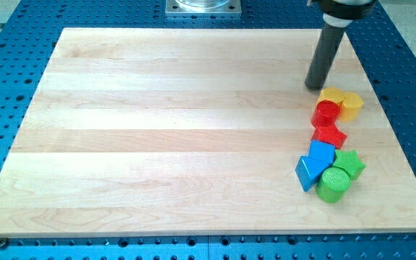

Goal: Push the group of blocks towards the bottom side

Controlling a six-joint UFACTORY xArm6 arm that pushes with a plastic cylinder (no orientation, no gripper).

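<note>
My tip [314,86] rests on the wooden board [157,137] at the view's upper right, just above and left of the group of blocks. The group runs down the right side: a yellow block [331,94] and a yellow hexagon-like block [352,105] at its top, a red cylinder [326,113] under them, a red block [330,135], a blue block [322,153], a blue triangle [307,173], a green star [349,163] and a green cylinder [333,184] at its bottom. The tip stands a short gap from the yellow block.
The board lies on a blue perforated table [403,65]. A metal mount [203,7] shows at the view's top centre. The board's right edge runs close to the blocks.
</note>
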